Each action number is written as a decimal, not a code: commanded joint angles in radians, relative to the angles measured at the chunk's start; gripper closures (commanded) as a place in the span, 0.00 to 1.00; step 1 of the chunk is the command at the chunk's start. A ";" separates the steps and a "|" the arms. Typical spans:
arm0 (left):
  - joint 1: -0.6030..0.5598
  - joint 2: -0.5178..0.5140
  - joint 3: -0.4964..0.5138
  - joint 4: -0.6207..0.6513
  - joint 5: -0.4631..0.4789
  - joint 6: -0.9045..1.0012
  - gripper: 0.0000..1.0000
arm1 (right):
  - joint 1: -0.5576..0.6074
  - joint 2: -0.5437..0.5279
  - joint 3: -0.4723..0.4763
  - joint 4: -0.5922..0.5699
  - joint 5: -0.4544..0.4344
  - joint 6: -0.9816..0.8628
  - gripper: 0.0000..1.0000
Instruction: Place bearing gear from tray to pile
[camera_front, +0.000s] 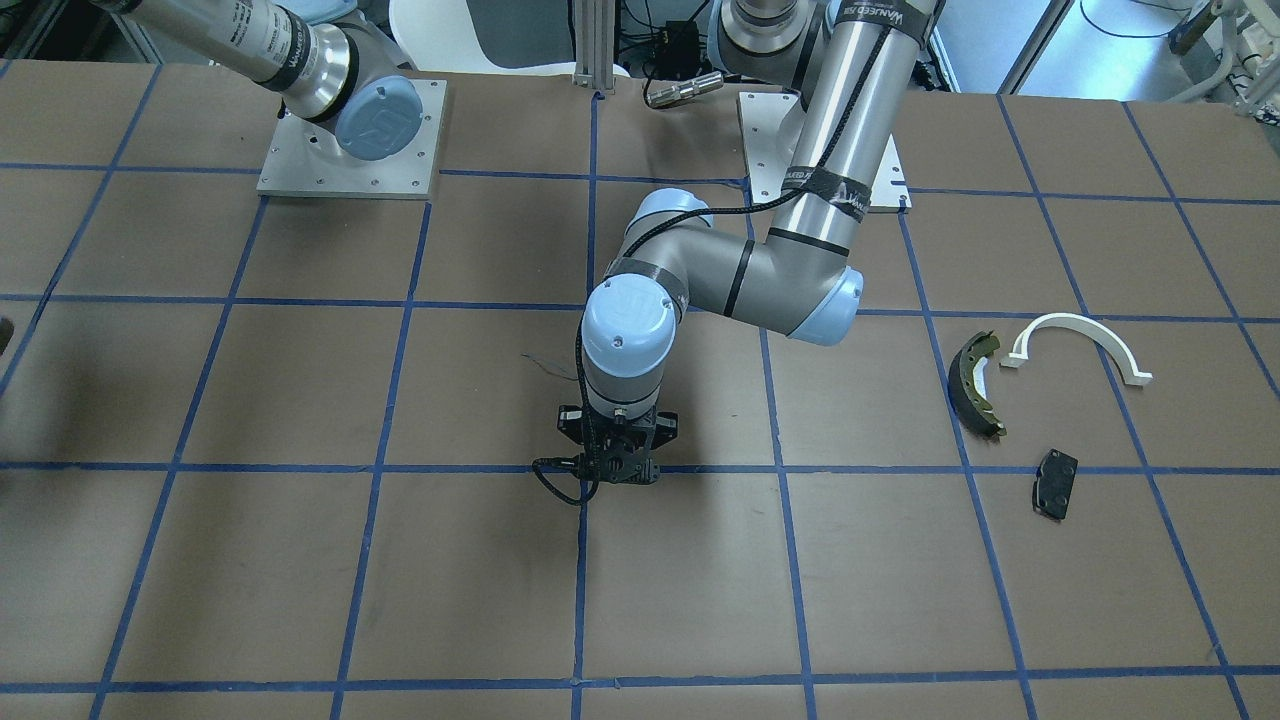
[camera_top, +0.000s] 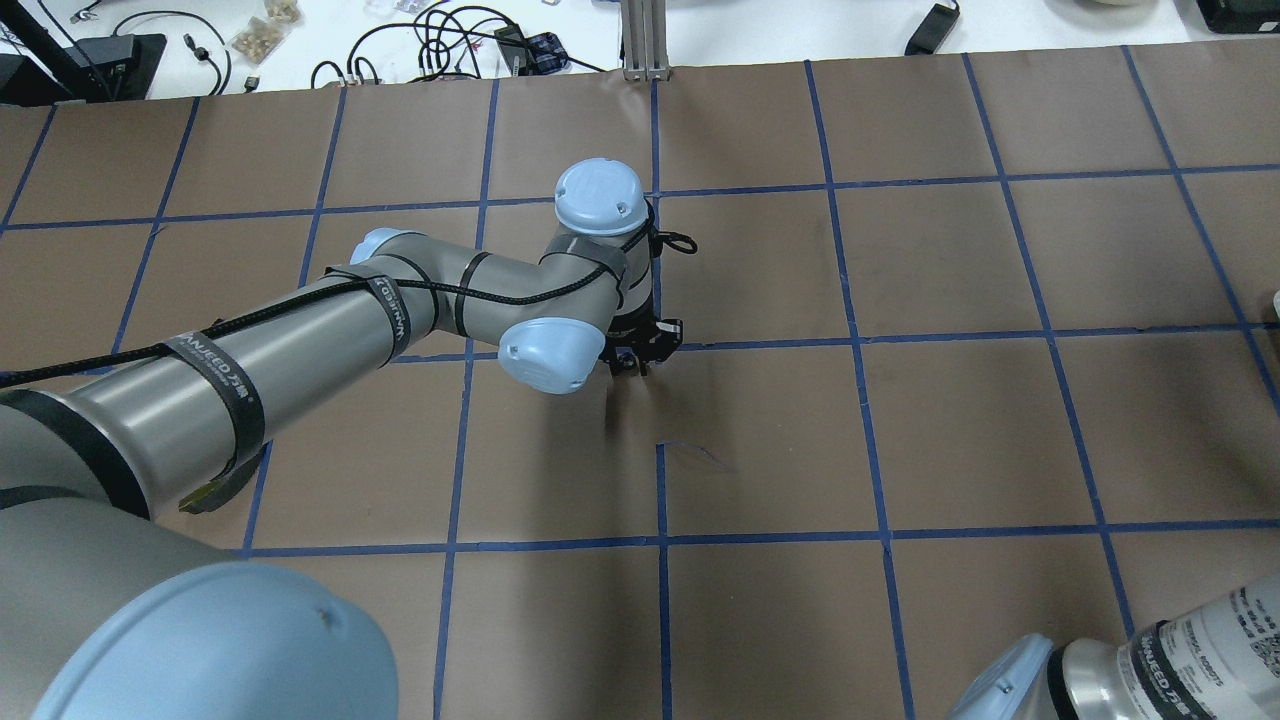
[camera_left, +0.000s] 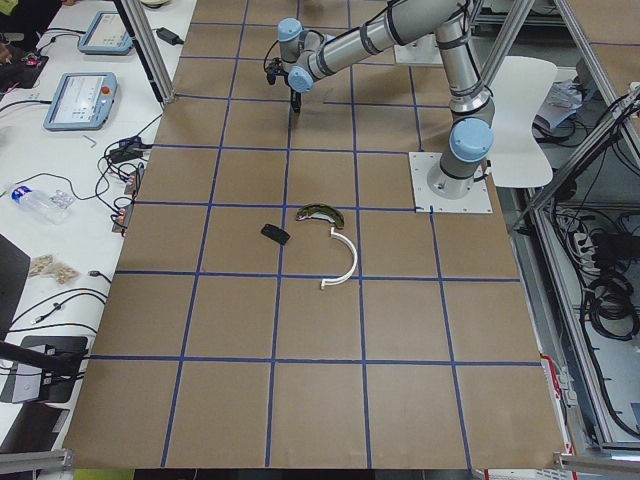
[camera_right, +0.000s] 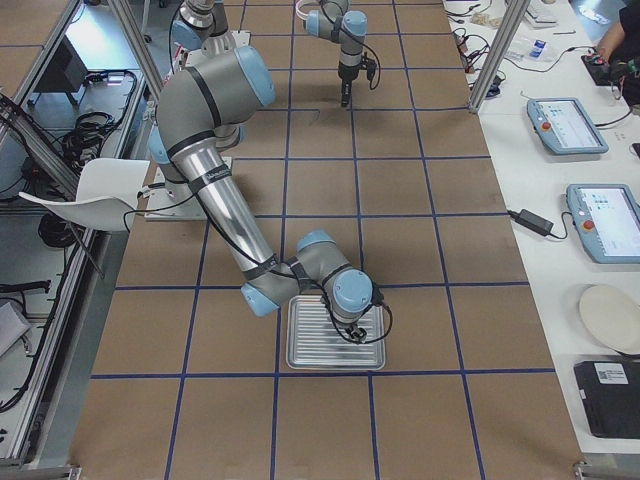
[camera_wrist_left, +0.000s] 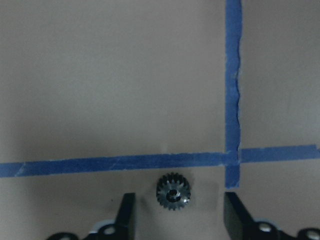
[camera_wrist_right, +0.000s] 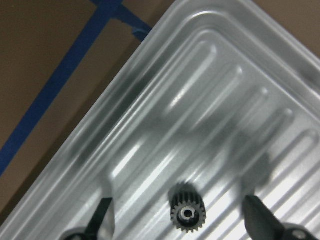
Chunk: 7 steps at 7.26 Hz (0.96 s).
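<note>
In the left wrist view a small black bearing gear (camera_wrist_left: 173, 191) lies on the brown table just below a blue tape line. It sits between the open fingers of my left gripper (camera_wrist_left: 180, 216), untouched. That gripper (camera_front: 610, 468) hangs low over the table's middle, far from the pile: an olive-and-black brake shoe (camera_front: 977, 383), a white arch (camera_front: 1080, 340) and a flat black pad (camera_front: 1055, 483). My right gripper (camera_wrist_right: 182, 220) is open over the ribbed metal tray (camera_wrist_right: 210, 75). A second black gear (camera_wrist_right: 188, 206) lies on the tray between its fingers.
The tray (camera_right: 310, 350) lies near the table's end on my right, under the right arm. Arm base plates (camera_front: 350, 140) stand at the robot's edge. Benches with tablets (camera_right: 566, 125) and cables run along the operators' side.
</note>
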 joint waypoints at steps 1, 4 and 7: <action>0.019 0.022 -0.001 0.001 0.009 0.047 1.00 | 0.000 -0.002 0.001 -0.006 -0.001 0.005 0.53; 0.165 0.090 -0.009 -0.047 0.047 0.144 1.00 | 0.000 -0.002 0.003 -0.002 -0.007 -0.004 0.89; 0.512 0.187 -0.104 -0.045 0.132 0.538 1.00 | 0.009 -0.031 -0.002 0.001 -0.045 0.011 0.92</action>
